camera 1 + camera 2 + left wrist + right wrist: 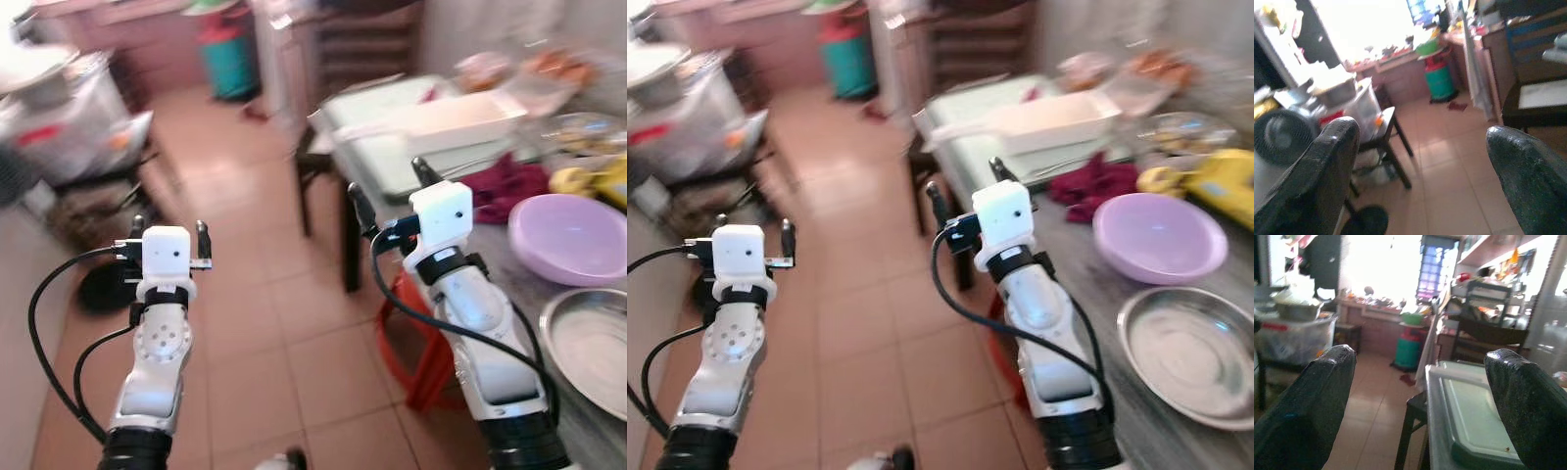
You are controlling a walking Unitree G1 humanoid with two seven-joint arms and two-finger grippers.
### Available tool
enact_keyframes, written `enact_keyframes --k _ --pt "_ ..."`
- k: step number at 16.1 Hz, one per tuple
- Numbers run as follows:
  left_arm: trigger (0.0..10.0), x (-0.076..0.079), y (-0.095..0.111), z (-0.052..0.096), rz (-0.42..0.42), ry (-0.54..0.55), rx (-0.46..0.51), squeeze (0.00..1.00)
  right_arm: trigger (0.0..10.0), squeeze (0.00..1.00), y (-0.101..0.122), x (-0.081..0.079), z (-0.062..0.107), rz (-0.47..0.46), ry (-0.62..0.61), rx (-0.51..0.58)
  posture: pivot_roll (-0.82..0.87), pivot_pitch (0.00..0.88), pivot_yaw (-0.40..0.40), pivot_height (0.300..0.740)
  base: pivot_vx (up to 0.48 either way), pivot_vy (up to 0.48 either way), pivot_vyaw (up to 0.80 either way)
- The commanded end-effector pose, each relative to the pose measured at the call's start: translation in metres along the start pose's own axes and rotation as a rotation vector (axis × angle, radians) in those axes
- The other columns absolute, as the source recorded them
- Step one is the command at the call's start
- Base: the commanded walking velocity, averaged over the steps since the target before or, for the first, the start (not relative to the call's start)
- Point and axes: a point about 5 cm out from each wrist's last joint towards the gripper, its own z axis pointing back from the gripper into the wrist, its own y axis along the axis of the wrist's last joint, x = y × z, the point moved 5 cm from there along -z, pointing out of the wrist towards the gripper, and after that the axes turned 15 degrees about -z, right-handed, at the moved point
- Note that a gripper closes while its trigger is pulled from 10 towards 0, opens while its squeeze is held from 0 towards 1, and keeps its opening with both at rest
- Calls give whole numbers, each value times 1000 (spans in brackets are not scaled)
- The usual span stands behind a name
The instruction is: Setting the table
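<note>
Blurred kitchen seen from head height. Left gripper point(168, 231) raised over the tiled floor point(245, 323), fingers spread wide apart, holding nothing. Right gripper point(965, 191) raised at the near edge of the table point(1087, 284), fingers likewise spread wide, holding nothing. On the table to the right: a purple bowl point(1159, 238), a steel plate point(1187, 356) nearer the robot, a white tray point(1058, 120) farther back, a dark red cloth point(1094, 184) between tray and bowl.
</note>
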Motion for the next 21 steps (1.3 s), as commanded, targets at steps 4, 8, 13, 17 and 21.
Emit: enact_keyframes --k 4,8,13,17,21 --pt "10000 4 -10 5 14 14 -40 0 10000 0 0 -5 -5 -19 40 -5 -19 81 9 740 0 0 200" --pt "10000 5 -52 15 16 11 -199 0 10000 0 -23 -7 -12 -66 39 -75 8 70 -9 740 0 0 0" --pt "10000 15 -96 30 -18 -44 -325 0 10000 0 -71 7 0 -127 -53 -218 20 33 -53 740 0 0 0" --pt "10000 41 -138 61 17 -190 -480 0 10000 0 -119 22 12 -301 -197 -355 38 30 -55 740 0 0 0" --pt "10000 76 -154 82 19 -405 -562 0 10000 0 -175 16 50 -357 -198 -562 43 24 -26 740 0 0 0"
